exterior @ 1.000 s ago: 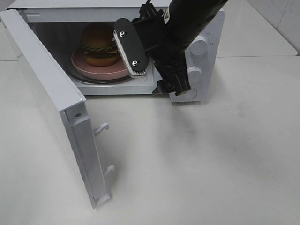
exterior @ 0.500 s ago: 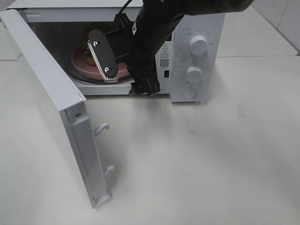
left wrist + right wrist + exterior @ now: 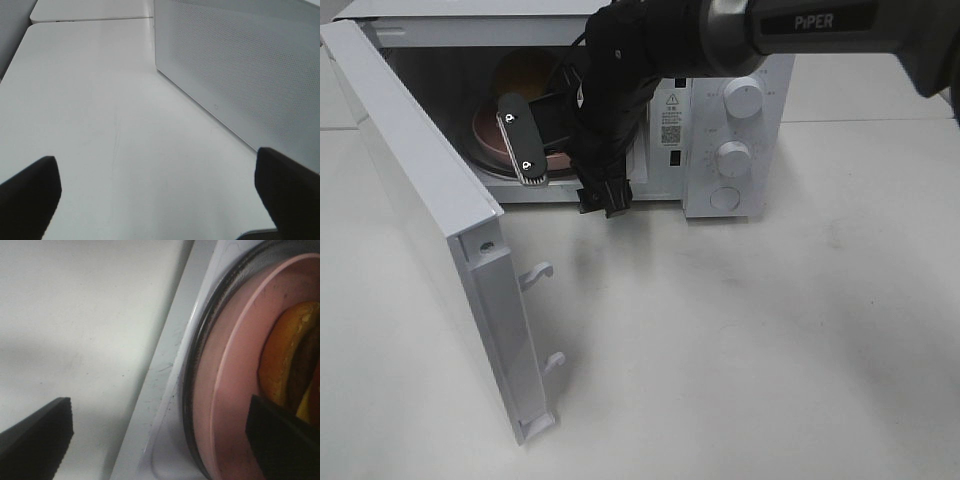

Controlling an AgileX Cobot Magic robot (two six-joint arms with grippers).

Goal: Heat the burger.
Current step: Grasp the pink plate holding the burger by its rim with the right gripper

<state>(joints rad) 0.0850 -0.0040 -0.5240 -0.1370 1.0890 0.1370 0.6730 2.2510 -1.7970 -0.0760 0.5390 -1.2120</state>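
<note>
Seen from the high camera, the microwave door (image 3: 430,230) stands swung open at 9 o'clock of the oven mouth. The left gripper (image 3: 157,192) hangs over the bare desk (image 3: 100,110) beside a white perforated panel (image 3: 240,65), its jaws spread wide and empty.

The burger (image 3: 525,70) sits inside the microwave (image 3: 740,60), on the pink plate (image 3: 485,135), which rests on the glass turntable (image 3: 192,390). Only the bun's glossy top and a strip of its side show, at about 11 o'clock in the high view.

The right gripper (image 3: 157,440) hovers at the oven's front lip, at 6 o'clock of the burger. Its jaws are spread and pinch nothing. One finger is over the plate and the other out toward the desk.

The burger looks light and soft, a loose stack under a slick bun, so a hard squeeze would likely shift its layers. The stiff plate rim nearest the opening looks the safer hold if it needs nudging.

The two knobs (image 3: 740,125) sit at 3 o'clock of the cavity, untouched.
</note>
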